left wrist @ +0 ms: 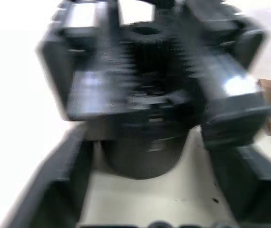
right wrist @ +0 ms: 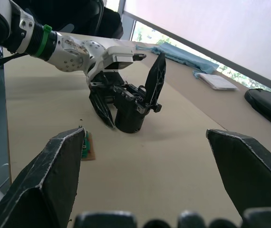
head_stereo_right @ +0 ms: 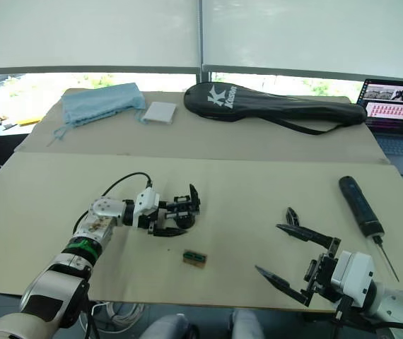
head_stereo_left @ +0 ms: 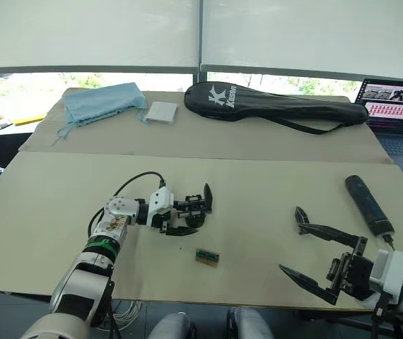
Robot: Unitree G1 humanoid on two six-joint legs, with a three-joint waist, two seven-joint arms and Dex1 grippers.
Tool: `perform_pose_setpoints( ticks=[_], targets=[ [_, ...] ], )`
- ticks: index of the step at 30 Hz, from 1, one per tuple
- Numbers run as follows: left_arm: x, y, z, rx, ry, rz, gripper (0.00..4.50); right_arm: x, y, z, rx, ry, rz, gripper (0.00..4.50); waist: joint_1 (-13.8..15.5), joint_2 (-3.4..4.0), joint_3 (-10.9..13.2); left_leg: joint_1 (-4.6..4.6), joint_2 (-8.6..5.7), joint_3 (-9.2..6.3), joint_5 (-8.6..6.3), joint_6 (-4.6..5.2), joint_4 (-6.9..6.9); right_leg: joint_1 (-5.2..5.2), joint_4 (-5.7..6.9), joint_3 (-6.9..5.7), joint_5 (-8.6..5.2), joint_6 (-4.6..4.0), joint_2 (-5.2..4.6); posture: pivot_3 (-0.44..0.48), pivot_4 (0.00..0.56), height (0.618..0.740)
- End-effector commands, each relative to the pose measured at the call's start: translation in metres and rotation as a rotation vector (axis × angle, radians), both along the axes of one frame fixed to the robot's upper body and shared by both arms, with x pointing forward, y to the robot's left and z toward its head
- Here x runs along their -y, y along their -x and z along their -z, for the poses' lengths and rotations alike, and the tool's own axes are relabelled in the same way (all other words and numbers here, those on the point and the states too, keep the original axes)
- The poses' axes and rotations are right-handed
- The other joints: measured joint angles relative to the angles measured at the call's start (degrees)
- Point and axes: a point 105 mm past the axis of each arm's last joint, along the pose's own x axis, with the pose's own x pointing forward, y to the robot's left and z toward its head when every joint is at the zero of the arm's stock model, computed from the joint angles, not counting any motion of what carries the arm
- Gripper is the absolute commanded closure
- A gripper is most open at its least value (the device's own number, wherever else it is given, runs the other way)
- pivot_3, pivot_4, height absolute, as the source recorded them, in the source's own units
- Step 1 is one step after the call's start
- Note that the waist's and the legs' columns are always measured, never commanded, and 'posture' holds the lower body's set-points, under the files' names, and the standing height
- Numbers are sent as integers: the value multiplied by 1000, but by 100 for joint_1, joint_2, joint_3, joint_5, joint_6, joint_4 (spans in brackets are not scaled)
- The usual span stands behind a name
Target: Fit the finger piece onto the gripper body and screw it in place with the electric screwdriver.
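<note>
The gripper body (head_stereo_left: 189, 212), a stubby black cylinder with a toothed top, stands on the tan table (head_stereo_left: 258, 183) left of centre. My left gripper (head_stereo_left: 194, 213) is closing on it, one finger (right wrist: 154, 80) upright on one side and the other finger (right wrist: 101, 108) low on the opposite side. The electric screwdriver (head_stereo_left: 368, 205) lies at the table's right side, its thin bit (head_stereo_right: 385, 258) pointing toward the front edge. My right gripper (head_stereo_left: 290, 239) hangs open near the front right, holding nothing, just left of the screwdriver. The finger piece is hidden or out of view.
A tiny green-and-tan block (head_stereo_left: 207, 257) lies in front of the gripper body. On the far table are a black racket bag (head_stereo_left: 272, 102), a blue cloth (head_stereo_left: 102, 102) and a white pad (head_stereo_left: 160, 111). A laptop (head_stereo_left: 399, 113) sits at the far right.
</note>
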Motion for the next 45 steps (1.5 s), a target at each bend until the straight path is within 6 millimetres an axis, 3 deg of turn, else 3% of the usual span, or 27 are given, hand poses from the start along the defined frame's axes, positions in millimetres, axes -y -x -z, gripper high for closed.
perform_pose_setpoints(
  ticks=[1,4,6,9,17,26,35,37,40,45],
  targets=[
    [-5,-2,-7,23,42,-33,2243,-1,4,-9,47,-1,-4,0,-11,0,0,0,0,0,0,0,0,0,1,0,0,0,0,0,150,740],
    [-1,-5,-23,39,112,-89,2243,-1,4,-8,47,-2,-4,0,-29,-1,0,-1,2,0,0,0,0,-2,2,2,0,0,1,0,150,740],
    [2,5,-27,72,92,-74,2243,0,4,-8,46,-3,-3,0,-36,-2,2,-7,2,0,0,0,0,-8,2,3,0,0,1,0,150,740],
    [6,10,-35,81,129,-204,2243,1,5,-6,38,-4,-5,0,-40,-3,2,-27,2,0,0,0,2,-25,2,5,0,0,1,0,150,740],
    [21,31,-25,53,125,-421,2243,-1,2,-4,37,-9,-17,0,26,-1,4,-41,2,-2,-1,0,14,-32,2,6,2,3,1,0,150,740],
    [37,33,-21,77,143,-481,2243,-1,3,-4,44,-3,-17,0,75,-1,4,-40,1,-1,0,-2,13,-32,1,5,2,3,2,0,150,740],
    [29,36,-1,24,79,-442,2243,3,3,-5,52,8,-6,0,59,2,2,-30,2,-1,1,-4,12,-27,3,5,2,2,3,0,150,740],
    [28,35,0,1,74,-452,1207,3,2,-4,52,6,-5,0,61,2,2,-30,2,-1,1,-4,12,-26,3,5,2,2,3,0,150,740],
    [24,31,-4,-16,74,-454,29,1,3,-3,50,3,-7,0,62,3,1,-29,2,-1,1,-3,13,-24,3,4,2,2,3,0,150,740],
    [1,28,-12,9,33,-385,29,0,2,-2,49,-4,-8,0,51,3,1,-25,2,0,2,-5,13,-25,7,5,2,2,5,0,150,740]
  ],
)
